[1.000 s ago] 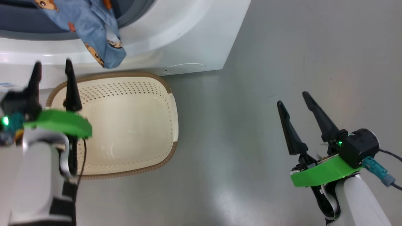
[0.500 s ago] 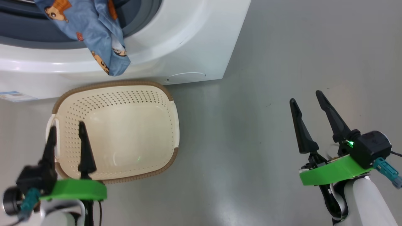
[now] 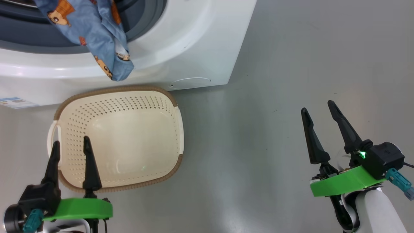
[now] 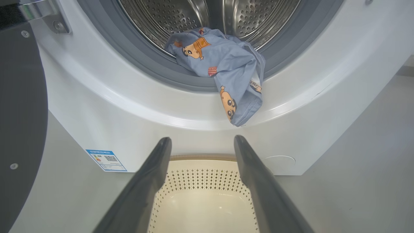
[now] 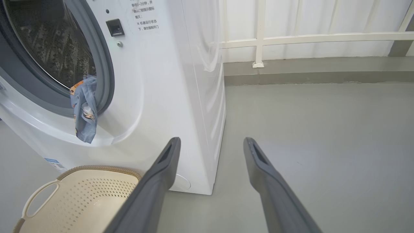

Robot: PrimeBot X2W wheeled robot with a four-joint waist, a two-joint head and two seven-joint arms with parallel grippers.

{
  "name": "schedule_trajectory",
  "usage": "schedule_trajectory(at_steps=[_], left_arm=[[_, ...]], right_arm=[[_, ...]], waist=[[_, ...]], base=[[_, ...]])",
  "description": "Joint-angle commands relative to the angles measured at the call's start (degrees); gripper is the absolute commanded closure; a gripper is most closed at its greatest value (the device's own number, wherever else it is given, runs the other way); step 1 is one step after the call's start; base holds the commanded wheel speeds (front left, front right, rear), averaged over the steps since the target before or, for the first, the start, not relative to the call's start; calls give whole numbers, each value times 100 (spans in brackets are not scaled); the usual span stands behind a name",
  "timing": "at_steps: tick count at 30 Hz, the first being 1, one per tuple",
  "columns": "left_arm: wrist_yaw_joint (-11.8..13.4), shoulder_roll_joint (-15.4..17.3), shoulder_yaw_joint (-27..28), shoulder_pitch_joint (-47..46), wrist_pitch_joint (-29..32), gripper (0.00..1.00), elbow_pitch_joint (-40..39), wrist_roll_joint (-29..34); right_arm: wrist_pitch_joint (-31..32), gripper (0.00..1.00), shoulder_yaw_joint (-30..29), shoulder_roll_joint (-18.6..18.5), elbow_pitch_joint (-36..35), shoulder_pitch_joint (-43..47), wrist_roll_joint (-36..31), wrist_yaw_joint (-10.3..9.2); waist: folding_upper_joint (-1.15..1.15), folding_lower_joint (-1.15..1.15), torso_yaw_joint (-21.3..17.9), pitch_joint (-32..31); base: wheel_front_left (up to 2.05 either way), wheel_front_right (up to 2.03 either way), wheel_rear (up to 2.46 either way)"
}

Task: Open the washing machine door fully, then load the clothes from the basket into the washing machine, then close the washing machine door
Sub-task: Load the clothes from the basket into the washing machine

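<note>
left gripper: fingers spread apart, pinching nothing. it hovers at the near-left corner of the basket, tips over the near rim in head view. left wrist view looks between the 2 fingers at the basket's perforated far wall and brown rim.

right gripper: fingers also spread wide, over bare grey floor, on the robot's right, well apart from basket and machine.

basket sits on the floor just in front of the washing machine. far rim is near or touching the white front panel, cannot tell which. its cream bottom shows bare.

clothes: 1 light blue garment with orange-brown cartoon print lies across the lower lip of the opening. part rests inside on the steel drum. the rest drapes over the grey rubber ring and hangs down the white front, loose end above the basket's far rim, apart from it in left wrist view.

washing machine door: swung open, black panel along the left edge of left wrist view, metal hinge at top left. blue label sticker sits low on the front, left of the basket.
</note>
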Motion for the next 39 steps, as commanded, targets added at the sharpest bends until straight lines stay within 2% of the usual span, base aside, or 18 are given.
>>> schedule_trajectory(at_steps=[1,10,17,21,26,28,33,39], left_arm=[[39,110,177,93,27,0,-183,10],[67,162,168,55,58,0,-305,-5],[12,262,153,-367,89,0,-154,-35],[-56,324,195,-818,96,0,124,-145],[-309,374,375,-1485,238,0,609,-633],[-396,508,481,-1803,339,0,854,-773],[-495,713,660,-2612,551,0,1446,-1051],[-633,764,651,-3467,939,0,2078,-1342]], right_arm=[[-27,0,111,37,-126,129,-21,16],[-27,0,112,83,-96,143,-4,16],[-27,0,156,137,-99,112,17,16],[-27,0,196,175,-77,79,52,16],[-27,0,238,215,-58,55,84,16],[-27,0,254,226,-45,45,101,16],[-27,0,304,242,-14,28,125,16],[-27,0,361,249,1,15,148,16]], waist=[[0,0,-14,-3],[0,0,-105,48],[0,0,-238,170],[0,0,-376,251],[0,0,-561,324],[0,0,-622,345],[0,0,-735,371],[0,0,-823,373]], base=[[0,0,0],[0,0,0],[0,0,0],[0,0,0],[0,0,0],[0,0,0],[0,0,0],[0,0,0]])
